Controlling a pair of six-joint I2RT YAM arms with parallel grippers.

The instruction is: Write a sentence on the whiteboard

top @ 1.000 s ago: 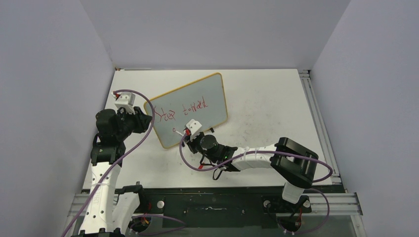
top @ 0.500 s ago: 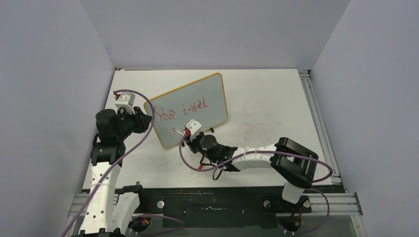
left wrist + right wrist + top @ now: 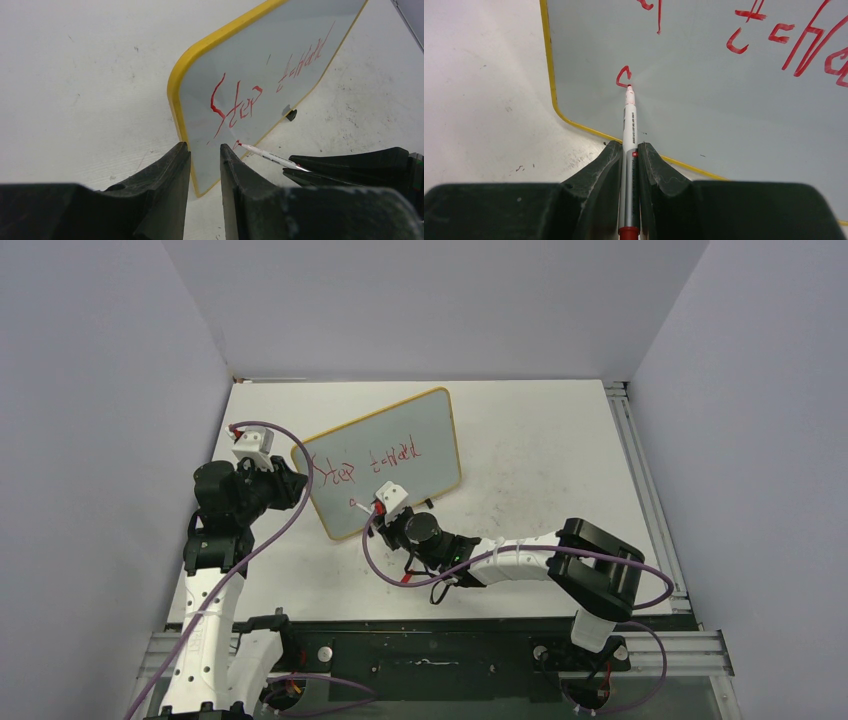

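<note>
Yellow-framed pale grey whiteboard [image 3: 430, 475] stands tilted mid-table, its left edge near the left gripper's [image 3: 205, 150] empty, narrow jaws; the right gripper [image 3: 628, 147] clamps a white red-tipped marker [image 3: 629, 120]. Best to use light, even tip pressure under the red handwritten sentence [image 3: 240, 105], with slow strokes

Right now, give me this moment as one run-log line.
left hand: empty, near whiteboard edge | right hand: shut on marker, tip on whiteboard | sentence: top line written, second line just one stroke
</note>
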